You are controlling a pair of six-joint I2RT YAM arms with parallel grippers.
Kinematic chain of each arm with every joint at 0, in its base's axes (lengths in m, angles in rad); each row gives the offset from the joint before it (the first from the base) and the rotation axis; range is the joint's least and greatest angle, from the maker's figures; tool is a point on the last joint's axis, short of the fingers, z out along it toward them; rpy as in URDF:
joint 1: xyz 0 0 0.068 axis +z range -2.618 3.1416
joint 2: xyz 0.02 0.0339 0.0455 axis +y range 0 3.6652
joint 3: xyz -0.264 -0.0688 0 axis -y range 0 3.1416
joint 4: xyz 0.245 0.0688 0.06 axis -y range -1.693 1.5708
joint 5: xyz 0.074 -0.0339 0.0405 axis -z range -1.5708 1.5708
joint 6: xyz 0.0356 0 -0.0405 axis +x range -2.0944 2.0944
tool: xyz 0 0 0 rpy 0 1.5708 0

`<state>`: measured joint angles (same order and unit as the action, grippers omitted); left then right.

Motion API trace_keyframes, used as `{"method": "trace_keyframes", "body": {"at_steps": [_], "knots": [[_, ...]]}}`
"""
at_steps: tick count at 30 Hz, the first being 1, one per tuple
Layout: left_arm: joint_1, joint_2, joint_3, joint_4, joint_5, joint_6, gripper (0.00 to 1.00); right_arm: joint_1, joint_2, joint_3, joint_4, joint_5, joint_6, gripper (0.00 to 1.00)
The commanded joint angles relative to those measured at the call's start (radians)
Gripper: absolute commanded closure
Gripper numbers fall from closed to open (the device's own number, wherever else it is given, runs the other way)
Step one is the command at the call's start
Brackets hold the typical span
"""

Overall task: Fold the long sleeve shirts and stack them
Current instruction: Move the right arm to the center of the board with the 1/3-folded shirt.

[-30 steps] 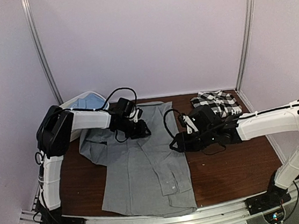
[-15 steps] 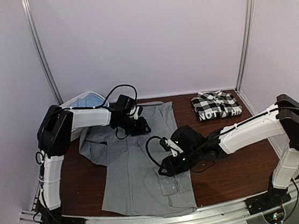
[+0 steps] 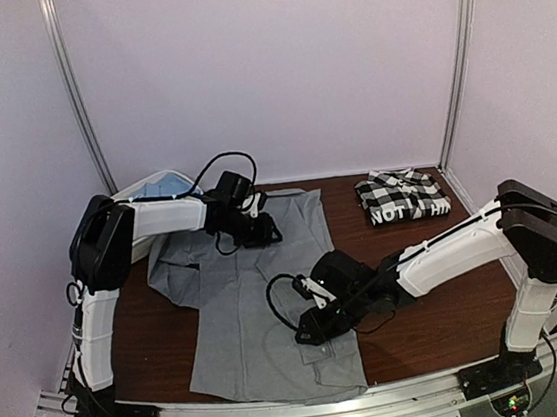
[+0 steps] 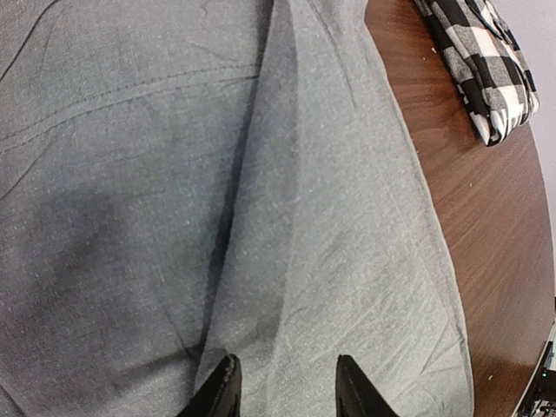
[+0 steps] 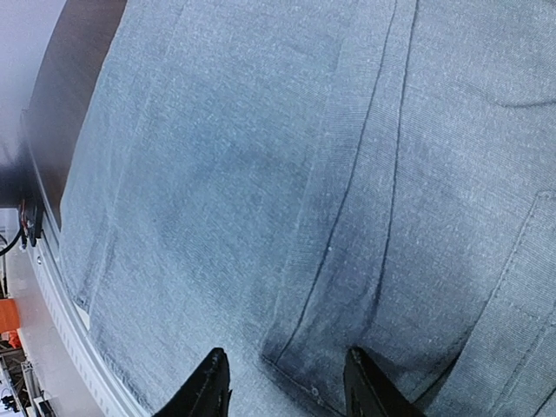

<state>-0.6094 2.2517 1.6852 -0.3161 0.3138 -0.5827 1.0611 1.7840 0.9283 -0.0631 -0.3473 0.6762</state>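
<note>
The plain grey shirt [image 3: 260, 311] lies spread flat on the brown table, collar end to the back. My left gripper [image 3: 264, 232] is open just over its upper part; the left wrist view shows its fingertips [image 4: 228, 382] apart above a lengthwise fold of grey cloth [image 4: 330, 226]. My right gripper [image 3: 306, 331] is open low over the shirt's lower right part; its fingertips [image 5: 213, 387] straddle a sleeve cuff [image 5: 347, 330]. The folded black-and-white checked shirt [image 3: 402, 195] lies at the back right and shows in the left wrist view [image 4: 482, 61]. The light blue shirt [image 3: 168, 192] sits in the tub.
A white plastic tub [image 3: 142, 192] stands at the back left behind the left arm. Bare brown table [image 3: 440, 301] shows right of the grey shirt. A metal rail [image 3: 281, 409] runs along the near edge. Pale walls enclose the table.
My right gripper has swung from the shirt's right edge at mid-table down and left onto its lower right part. My left gripper has shifted slightly toward the back.
</note>
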Motion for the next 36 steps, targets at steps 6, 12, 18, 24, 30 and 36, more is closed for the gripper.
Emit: {"method": "trace_keyframes", "body": {"at_steps": [6,12,18,24,30,36], "knots": [[0.013,-0.028,0.127,-0.016,0.026,0.057,0.62,-0.036,-0.111,0.046,-0.049,0.049,-0.014,0.53],[0.013,0.039,0.213,0.026,0.116,0.037,0.63,-0.152,-0.23,-0.013,-0.015,0.11,0.061,0.53],[0.013,0.164,0.333,0.094,0.17,0.001,0.64,-0.231,-0.379,-0.093,-0.01,0.14,0.089,0.52],[0.016,0.325,0.504,0.122,0.168,-0.035,0.64,-0.242,-0.446,-0.146,-0.022,0.144,0.108,0.52],[0.031,0.419,0.594,0.184,0.168,-0.104,0.65,-0.242,-0.488,-0.184,-0.019,0.133,0.128,0.52],[0.045,0.454,0.602,0.214,0.166,-0.144,0.64,-0.242,-0.491,-0.18,-0.027,0.141,0.115,0.52]]}}
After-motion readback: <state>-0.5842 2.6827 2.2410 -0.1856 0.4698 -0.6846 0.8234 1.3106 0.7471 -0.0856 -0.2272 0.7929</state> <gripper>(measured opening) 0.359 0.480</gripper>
